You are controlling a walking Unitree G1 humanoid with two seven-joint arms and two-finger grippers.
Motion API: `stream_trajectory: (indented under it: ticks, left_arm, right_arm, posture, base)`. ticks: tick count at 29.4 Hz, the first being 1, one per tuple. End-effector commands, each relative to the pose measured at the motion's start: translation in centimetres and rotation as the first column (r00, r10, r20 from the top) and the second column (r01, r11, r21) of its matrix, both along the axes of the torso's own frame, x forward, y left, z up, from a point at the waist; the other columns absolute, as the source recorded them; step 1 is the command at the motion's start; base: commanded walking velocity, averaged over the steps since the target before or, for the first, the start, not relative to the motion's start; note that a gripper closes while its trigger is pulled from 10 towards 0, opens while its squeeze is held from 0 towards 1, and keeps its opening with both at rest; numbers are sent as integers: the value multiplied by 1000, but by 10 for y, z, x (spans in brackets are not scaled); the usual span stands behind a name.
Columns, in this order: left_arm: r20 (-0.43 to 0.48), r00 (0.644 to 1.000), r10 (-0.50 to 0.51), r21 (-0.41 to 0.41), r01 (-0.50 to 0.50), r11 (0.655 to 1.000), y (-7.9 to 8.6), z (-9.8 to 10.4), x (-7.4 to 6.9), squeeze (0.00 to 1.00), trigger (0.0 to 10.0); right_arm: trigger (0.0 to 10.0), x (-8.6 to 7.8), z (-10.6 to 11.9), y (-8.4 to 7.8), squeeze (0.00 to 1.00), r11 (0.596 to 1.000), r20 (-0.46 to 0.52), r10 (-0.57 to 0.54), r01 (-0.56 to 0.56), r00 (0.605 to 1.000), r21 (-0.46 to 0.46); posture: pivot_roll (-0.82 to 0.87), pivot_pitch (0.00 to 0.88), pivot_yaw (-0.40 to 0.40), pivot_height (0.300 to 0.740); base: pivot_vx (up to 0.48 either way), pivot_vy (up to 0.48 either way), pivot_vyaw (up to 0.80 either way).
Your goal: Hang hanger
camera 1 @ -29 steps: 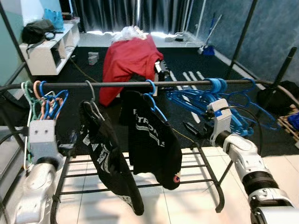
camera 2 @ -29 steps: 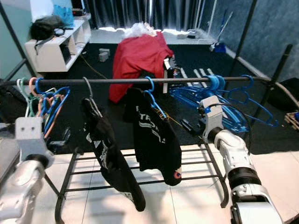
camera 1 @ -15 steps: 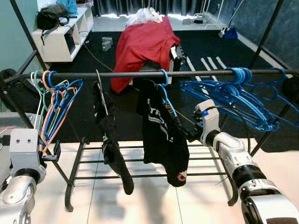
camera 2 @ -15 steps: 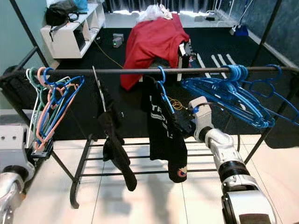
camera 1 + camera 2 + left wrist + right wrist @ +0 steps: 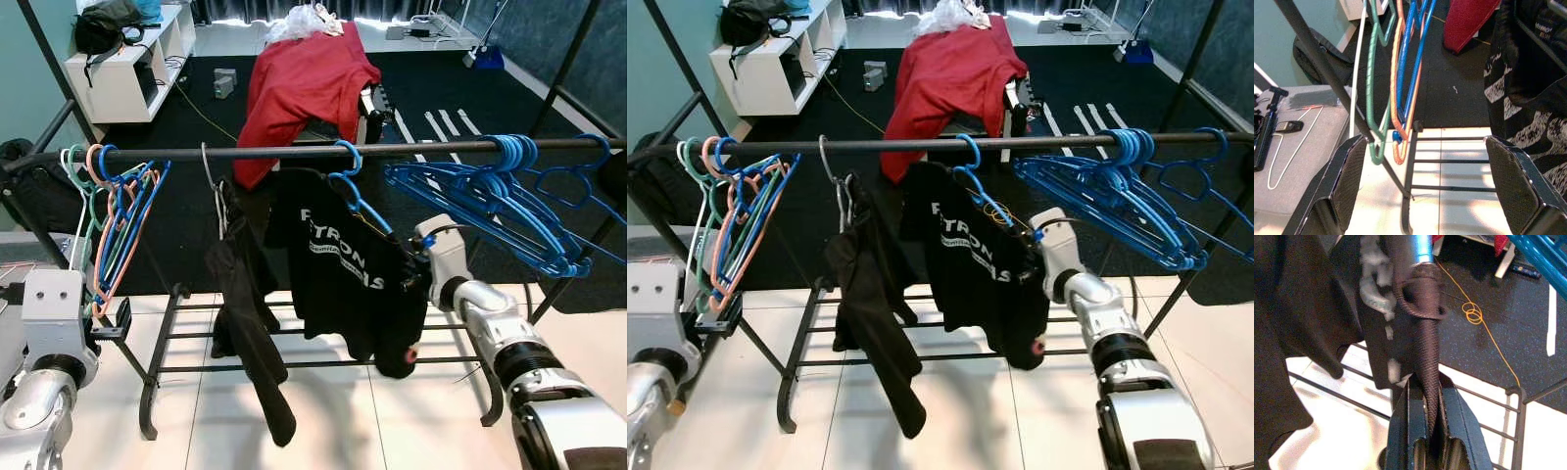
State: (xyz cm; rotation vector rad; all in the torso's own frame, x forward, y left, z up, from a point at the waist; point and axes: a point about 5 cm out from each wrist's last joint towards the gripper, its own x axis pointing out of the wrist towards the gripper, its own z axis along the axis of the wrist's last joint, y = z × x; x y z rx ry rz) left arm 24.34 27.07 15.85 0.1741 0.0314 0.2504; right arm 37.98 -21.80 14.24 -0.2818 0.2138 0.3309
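A black printed shirt [image 5: 343, 279] hangs on a blue hanger [image 5: 355, 191] hooked over the dark rail [image 5: 274, 153]. My right gripper [image 5: 416, 272] is at the shirt's right edge, and the cloth is drawn out towards it. In the right wrist view the gripper [image 5: 1431, 416] is shut on a black fold of the shirt [image 5: 1426, 357] just below the hanger's blue end [image 5: 1420, 247]. My left gripper [image 5: 1425, 164] is open and holds nothing, low beside the rack's left end, below the coloured hangers [image 5: 1400, 73].
A second black garment [image 5: 245, 323] hangs on a silver hanger left of the shirt. Several bare blue hangers [image 5: 490, 201] crowd the rail's right end, and coloured ones [image 5: 113, 215] its left. Rack bars [image 5: 323, 338] run low. Behind lie a red cloth [image 5: 304, 88] and a white shelf [image 5: 118, 69].
My right gripper came from beside the blue hangers to the shirt and shut on its edge. The shirt is now stretched to the right. The camera also shifted.
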Motion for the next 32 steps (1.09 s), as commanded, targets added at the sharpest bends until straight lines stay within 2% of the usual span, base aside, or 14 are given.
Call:
stream_trajectory:
  ticks: [1, 6, 8, 10, 12, 16, 18, 19, 20, 22, 23, 24, 27, 32]
  left_arm:
    - [-28, 1000, -3, -14, 2, 1000, -2, -6, 1, 0, 10000]
    - [-23, 1000, -11, -38, 10, 999, -7, -7, 9, 0, 10000]
    - [-23, 1000, -11, -38, 10, 999, -7, -7, 9, 0, 10000]
    - [-15, 1000, -14, -62, 14, 998, -13, -9, 18, 0, 10000]
    - [-15, 1000, -14, -62, 14, 998, -13, -9, 18, 0, 10000]
    - [4, 1000, -22, -92, 23, 996, -24, -10, 30, 0, 10000]
    - [4, 1000, -22, -92, 23, 996, -24, -10, 30, 0, 10000]
    - [9, 999, -34, -98, 34, 995, -28, -10, 33, 0, 10000]
    - [9, 999, -34, -98, 34, 995, -28, -10, 33, 0, 10000]
    - [15, 998, -67, -94, 68, 993, -36, -9, 35, 0, 10000]
    - [15, 998, -67, -94, 68, 993, -36, -9, 35, 0, 10000]
    - [16, 996, -84, -97, 85, 992, -40, -10, 36, 0, 10000]
    - [16, 995, -95, -100, 97, 990, -43, -10, 39, 0, 10000]
    - [16, 993, -116, -98, 117, 988, -46, -10, 41, 0, 10000]
  right_arm:
    - [0, 0, 2, 0, 0, 1000, 13, 15, -15, 1000, -3]
    - [0, -2, 10, 6, 0, 990, 63, 143, -143, 988, -8]
    - [0, -2, 10, 6, 0, 990, 63, 143, -143, 988, -8]
    - [0, -5, 27, 7, 0, 976, 147, 214, -216, 966, -1]
    - [0, -5, 27, 7, 0, 976, 147, 214, -216, 966, -1]
    - [0, -17, 58, 10, 0, 960, 299, 262, -280, 918, 16]
    - [0, -17, 58, 10, 0, 960, 299, 262, -280, 918, 16]
    - [0, -26, 64, 13, 0, 956, 328, 271, -293, 905, 17]
    - [0, -26, 64, 13, 0, 956, 328, 271, -293, 905, 17]
    - [0, -52, 53, 26, 0, 944, 323, 304, -330, 896, 28]
    - [0, -52, 53, 26, 0, 944, 323, 304, -330, 896, 28]
    - [0, -67, 37, 34, 0, 939, 278, 316, -341, 907, 47]
    - [0, -78, 19, 41, 0, 933, 224, 334, -355, 916, 59]
    - [0, -88, 7, 47, 0, 929, 184, 348, -364, 919, 64]
  posture:
    - [137, 126, 8, 740]
    - [104, 99, -3, 740]
    - [104, 99, -3, 740]
    - [71, 67, -20, 740]
    - [71, 67, -20, 740]
    - [23, 33, -35, 740]
    - [23, 33, -35, 740]
    - [10, 28, -39, 740]
    - [10, 28, -39, 740]
    - [-7, 25, -43, 740]
    - [-7, 25, -43, 740]
    - [-21, 19, -42, 740]
    - [-39, 11, -43, 740]
    - [-50, 9, -43, 740]
  base:
    - [0, 0, 0]
    - [0, 0, 0]
    - [0, 0, 0]
    - [0, 0, 0]
    - [0, 0, 0]
    - [0, 0, 0]
    - [0, 0, 0]
    - [0, 0, 0]
    - [0, 0, 0]
    - [0, 0, 0]
    - [0, 0, 0]
    - [0, 0, 0]
    - [0, 0, 0]
    - [0, 0, 0]
